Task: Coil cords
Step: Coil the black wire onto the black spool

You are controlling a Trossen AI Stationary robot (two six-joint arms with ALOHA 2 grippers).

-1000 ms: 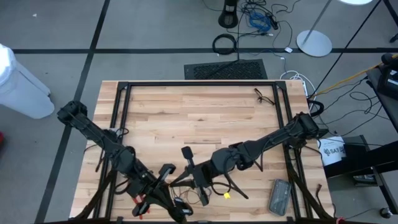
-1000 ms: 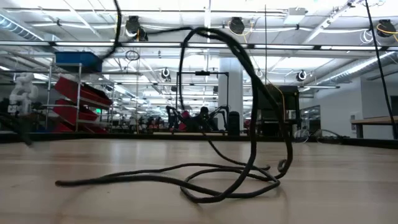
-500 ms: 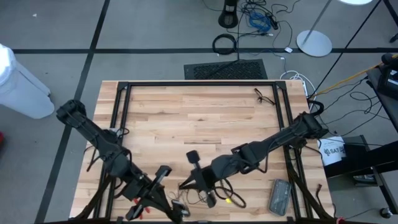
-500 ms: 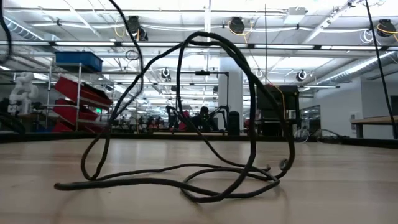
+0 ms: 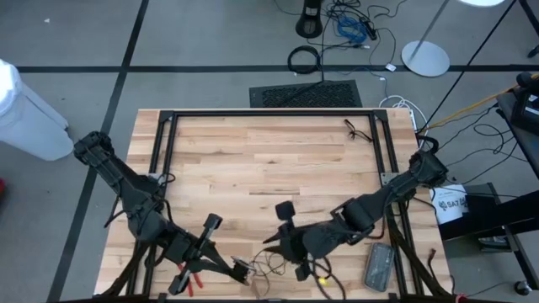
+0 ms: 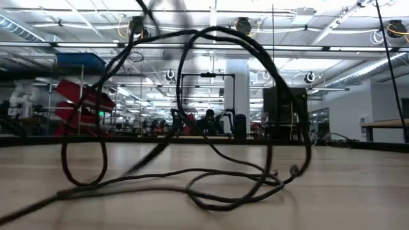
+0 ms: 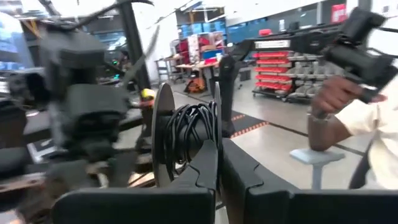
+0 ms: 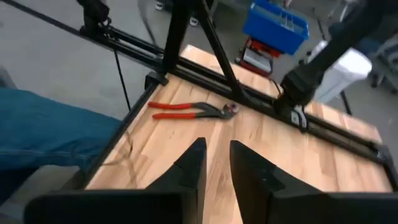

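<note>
From above I see the wooden table (image 5: 269, 160) with both arms at its near edge; the thin black cord (image 5: 268, 266) lies tangled between the left gripper (image 5: 238, 271) and the right gripper (image 5: 296, 268). At table height the cord loops up off the boards before a bright workshop hall. My left wrist camera shows the fingers (image 7: 205, 171) pinched on the rim of a spool of black cord. My right wrist camera shows jaws slightly parted, empty, above red pliers (image 8: 193, 110).
</note>
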